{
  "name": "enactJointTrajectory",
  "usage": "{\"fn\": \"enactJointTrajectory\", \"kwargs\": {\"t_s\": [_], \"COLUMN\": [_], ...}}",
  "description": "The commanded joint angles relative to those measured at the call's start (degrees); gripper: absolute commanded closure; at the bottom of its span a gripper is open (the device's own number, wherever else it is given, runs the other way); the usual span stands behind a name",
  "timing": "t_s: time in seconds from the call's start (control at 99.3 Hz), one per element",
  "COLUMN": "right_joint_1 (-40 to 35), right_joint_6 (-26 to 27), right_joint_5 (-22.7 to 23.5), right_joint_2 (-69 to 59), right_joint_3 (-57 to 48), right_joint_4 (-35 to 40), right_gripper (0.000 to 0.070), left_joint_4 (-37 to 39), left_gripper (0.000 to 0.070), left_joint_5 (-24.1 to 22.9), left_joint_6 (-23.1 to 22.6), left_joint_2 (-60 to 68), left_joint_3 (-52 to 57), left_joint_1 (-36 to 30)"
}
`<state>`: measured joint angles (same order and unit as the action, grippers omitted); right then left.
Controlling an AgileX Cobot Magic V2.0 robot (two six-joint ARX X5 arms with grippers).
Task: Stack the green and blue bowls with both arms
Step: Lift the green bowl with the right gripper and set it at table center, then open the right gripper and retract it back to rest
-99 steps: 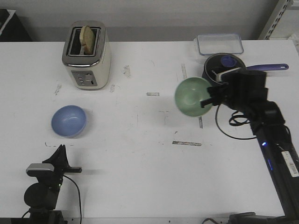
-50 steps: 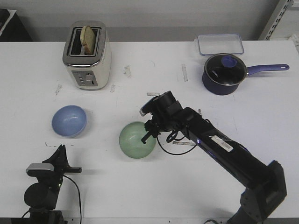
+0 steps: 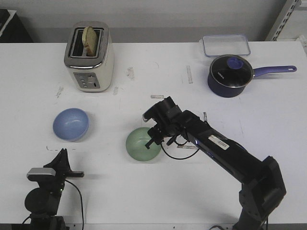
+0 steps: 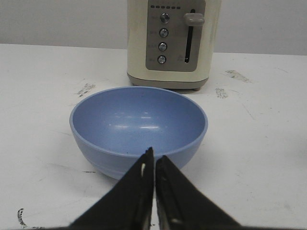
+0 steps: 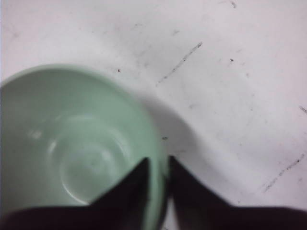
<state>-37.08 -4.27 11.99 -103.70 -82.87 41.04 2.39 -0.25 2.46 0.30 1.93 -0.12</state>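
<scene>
We see the pale green bowl (image 3: pixel 143 144) upright near the desk's (image 3: pixel 144 191) middle, its rim clasped between the right pincer's (image 3: pixel 154 139) fingers. The empty blue bowl (image 3: pixel 71 124) sits upright, well apart to its left.

- White, scuffed table (image 3: pixel 120 191).
- Carrying toaster (image 3: pixel 89 57), blue bowl (image 3: pixel 71 124), green bowl (image 3: pixel 142 145), lidded saucepan (image 3: pixel 230 75), clear container (image 3: pixel 225 45).

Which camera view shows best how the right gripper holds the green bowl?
The right wrist view: the right gripper has one finger inside and one outside the rim of the green bowl. The front view shows the bowl whole, but the grip is tiny there. The left wrist view shows neither.
</scene>
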Motion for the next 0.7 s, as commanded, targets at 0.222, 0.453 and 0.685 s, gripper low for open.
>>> {"fn": "enactJointTrajectory", "kwargs": {"t_s": [0.222,0.453,0.685], "right_joint_1": [0.5,6.0,15.5], "right_joint_6": [1.1,1.0,0.8], "right_joint_5": [0.0,-0.3,-11.1], "right_joint_2": [4.1,16.7,29.2], "right_joint_3": [-4.3,-4.6,-3.2], "right_joint_4": [1.6,-1.6,3.6], "right_gripper": [0.0147,0.07,0.07], "left_joint_4": [0.7,0.7,0.6], "left_gripper": [0.0699,0.0699,0.0699], "left_joint_5": [0.0,0.0,0.0], "left_joint_6": [0.0,0.0,0.1], "left_joint_2": [-0.1,-0.1,-0.1], "left_joint_3": [-1.2,-1.2,-1.2], "left_joint_1": [0.1,0.1,0.1]}}
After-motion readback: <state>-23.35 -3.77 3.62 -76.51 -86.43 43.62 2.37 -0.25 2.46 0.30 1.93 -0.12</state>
